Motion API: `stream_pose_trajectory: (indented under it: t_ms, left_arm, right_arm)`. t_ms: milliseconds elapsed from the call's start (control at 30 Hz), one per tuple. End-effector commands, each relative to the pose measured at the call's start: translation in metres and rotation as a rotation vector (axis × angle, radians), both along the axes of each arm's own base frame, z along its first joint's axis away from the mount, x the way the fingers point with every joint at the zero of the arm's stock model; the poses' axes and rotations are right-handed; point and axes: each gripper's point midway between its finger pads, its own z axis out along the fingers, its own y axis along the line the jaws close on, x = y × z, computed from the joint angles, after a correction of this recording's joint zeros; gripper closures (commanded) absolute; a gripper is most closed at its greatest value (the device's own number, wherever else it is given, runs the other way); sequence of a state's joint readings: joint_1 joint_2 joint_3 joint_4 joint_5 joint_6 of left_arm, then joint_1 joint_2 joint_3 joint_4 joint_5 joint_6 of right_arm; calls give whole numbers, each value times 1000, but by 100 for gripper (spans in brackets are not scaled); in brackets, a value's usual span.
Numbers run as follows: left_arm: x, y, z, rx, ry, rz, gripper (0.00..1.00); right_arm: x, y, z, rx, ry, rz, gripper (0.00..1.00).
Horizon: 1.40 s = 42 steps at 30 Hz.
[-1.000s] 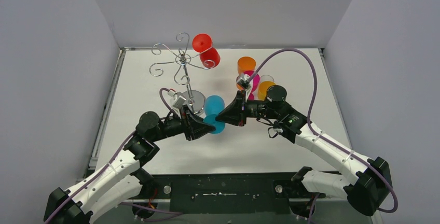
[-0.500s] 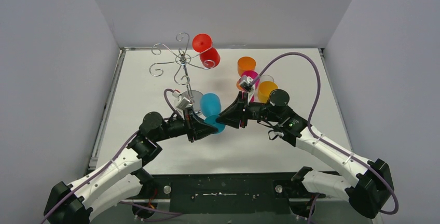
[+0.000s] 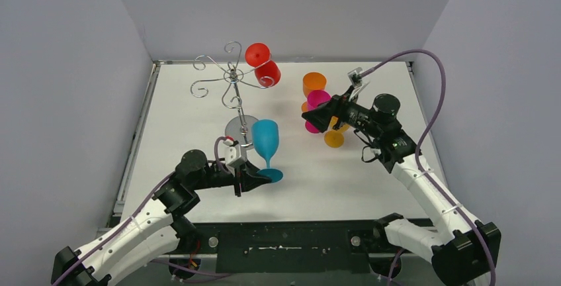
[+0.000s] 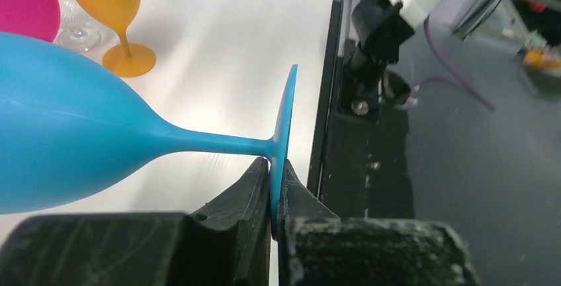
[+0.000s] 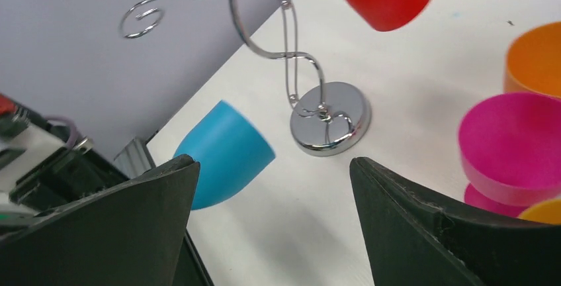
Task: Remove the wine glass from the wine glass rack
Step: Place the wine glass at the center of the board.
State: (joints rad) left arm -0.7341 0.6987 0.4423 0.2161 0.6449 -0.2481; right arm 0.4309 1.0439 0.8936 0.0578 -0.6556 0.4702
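A blue wine glass [image 3: 264, 139] is held on its side, bowl toward the back, in front of the wine glass rack [image 3: 239, 129], off its arms. My left gripper [image 3: 259, 179] is shut on the edge of the glass's round foot [image 4: 284, 120], with the fingers [image 4: 255, 183] pinching it from both sides. The foot does not touch the table. A red wine glass [image 3: 263, 64] hangs from one curled arm of the rack. My right gripper [image 3: 316, 117] is open and empty, near the glasses at the back right.
Orange [image 3: 315, 82], pink [image 3: 317, 98] and clear glasses stand grouped at the back right, close under my right gripper. The rack's round shiny base [image 5: 329, 117] sits mid-table. Grey walls close in three sides. The black front rail [image 4: 360, 140] runs in front of the blue glass's foot.
The right gripper opened, let go of the blue glass and drew back toward the far right. The left gripper closed on the foot and pulled the glass nearer, bowl now toward the back.
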Motion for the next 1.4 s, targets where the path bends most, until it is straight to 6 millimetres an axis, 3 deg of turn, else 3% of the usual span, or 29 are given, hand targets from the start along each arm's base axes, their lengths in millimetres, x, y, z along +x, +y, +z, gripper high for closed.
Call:
stream_pose_trajectory:
  t_ms: [0, 167, 600, 867, 967, 1100, 1367]
  left_arm:
    - [-13, 9, -24, 128, -187, -98, 100]
    - [-23, 13, -39, 177, -276, -188, 100]
    - [-61, 22, -39, 139, -521, -445, 100]
    - [-59, 23, -43, 161, -551, -483, 100]
    - [-59, 25, -44, 159, -559, -479, 100]
    - [-58, 25, -39, 143, -577, -463, 100]
    - [-53, 26, -42, 150, -569, -440, 100]
  right_arm:
    - [9, -9, 6, 68, 83, 28, 12]
    - [-9, 8, 6, 109, 117, 215, 10]
    - [-27, 34, 13, 153, 223, 492, 17]
    - [-55, 67, 3, 78, 272, 712, 32]
    - [-58, 70, -11, 30, 341, 737, 40]
    - [-52, 69, -29, -59, 364, 711, 40]
    - [-84, 80, -31, -92, 367, 844, 55]
